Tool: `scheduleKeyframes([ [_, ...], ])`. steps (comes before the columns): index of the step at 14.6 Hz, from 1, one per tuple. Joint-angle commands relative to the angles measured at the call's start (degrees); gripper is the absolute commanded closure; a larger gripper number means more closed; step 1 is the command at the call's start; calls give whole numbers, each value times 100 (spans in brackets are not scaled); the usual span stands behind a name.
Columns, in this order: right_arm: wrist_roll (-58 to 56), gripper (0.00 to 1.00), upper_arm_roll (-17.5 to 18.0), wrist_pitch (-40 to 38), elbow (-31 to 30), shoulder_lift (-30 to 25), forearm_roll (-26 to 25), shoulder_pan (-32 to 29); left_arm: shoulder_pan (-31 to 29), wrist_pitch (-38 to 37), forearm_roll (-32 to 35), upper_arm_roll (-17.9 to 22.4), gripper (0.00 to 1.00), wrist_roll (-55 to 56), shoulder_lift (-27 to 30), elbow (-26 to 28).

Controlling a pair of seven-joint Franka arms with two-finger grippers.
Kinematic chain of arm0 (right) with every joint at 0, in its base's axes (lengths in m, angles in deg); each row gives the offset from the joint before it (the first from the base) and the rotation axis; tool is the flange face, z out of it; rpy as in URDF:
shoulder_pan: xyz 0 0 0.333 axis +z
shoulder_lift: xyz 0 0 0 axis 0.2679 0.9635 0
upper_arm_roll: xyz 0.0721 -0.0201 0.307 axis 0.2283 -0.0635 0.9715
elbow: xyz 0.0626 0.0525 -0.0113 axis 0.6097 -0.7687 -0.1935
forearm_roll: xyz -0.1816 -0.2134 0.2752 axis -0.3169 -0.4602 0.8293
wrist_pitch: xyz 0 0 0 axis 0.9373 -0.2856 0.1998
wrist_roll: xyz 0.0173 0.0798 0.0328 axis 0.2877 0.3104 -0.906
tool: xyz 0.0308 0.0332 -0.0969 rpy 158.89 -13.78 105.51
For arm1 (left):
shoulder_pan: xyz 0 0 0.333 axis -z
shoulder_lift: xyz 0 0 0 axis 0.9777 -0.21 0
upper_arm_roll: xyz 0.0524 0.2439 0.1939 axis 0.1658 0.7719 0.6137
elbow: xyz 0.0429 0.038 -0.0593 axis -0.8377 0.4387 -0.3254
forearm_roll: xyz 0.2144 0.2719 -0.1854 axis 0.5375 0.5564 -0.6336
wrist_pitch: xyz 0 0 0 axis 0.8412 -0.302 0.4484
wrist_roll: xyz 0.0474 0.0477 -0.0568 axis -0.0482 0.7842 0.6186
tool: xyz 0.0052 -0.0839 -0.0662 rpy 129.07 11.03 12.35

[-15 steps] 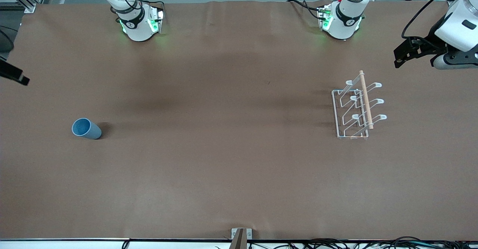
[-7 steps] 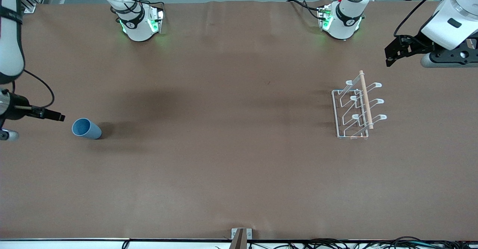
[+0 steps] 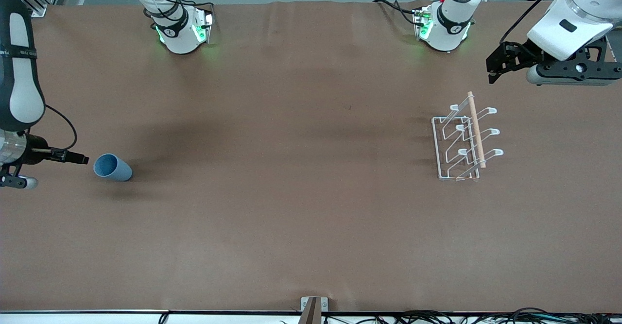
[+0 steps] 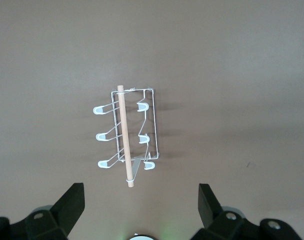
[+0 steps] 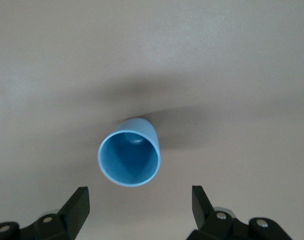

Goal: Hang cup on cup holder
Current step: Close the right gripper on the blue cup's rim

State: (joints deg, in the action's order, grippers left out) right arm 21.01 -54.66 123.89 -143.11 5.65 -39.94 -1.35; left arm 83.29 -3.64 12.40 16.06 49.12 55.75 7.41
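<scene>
The light-blue cup [image 3: 112,167] stands upright at the right arm's end of the table, its open mouth turned up toward my right gripper [image 3: 80,159]. That gripper is open and empty, still well above the rim; in the right wrist view the cup [image 5: 129,156] stands ahead of the spread fingers, with the gripper [image 5: 140,200] apart from it. The white wire cup holder [image 3: 461,142] with its wooden dowel stands at the left arm's end. My left gripper [image 3: 500,62] is open and empty, up in the air; its wrist view shows the holder [image 4: 127,134] ahead of the gripper [image 4: 140,197].
The two arm bases [image 3: 182,30] [image 3: 444,25] stand at the table's back edge. A small metal bracket [image 3: 314,304] and cables sit at the front edge. Brown tabletop [image 3: 291,168] stretches between the cup and the holder.
My right arm has come into view and brought its gripper down toward the cup, still well above it. My left gripper has shifted toward the left arm's base. Cup and holder have not moved.
</scene>
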Motion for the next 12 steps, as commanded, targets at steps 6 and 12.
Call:
scheduleKeyframes([
  [6, -265, 17, 97, 745, -495, 331, -21, -262, 3, -102, 27, 2, 0, -73, -115, -136],
  [12, -274, 35, 106, 790, -495, 639, 5, -271, -23, -224, 44, 2, 0, -46, -106, -136],
])
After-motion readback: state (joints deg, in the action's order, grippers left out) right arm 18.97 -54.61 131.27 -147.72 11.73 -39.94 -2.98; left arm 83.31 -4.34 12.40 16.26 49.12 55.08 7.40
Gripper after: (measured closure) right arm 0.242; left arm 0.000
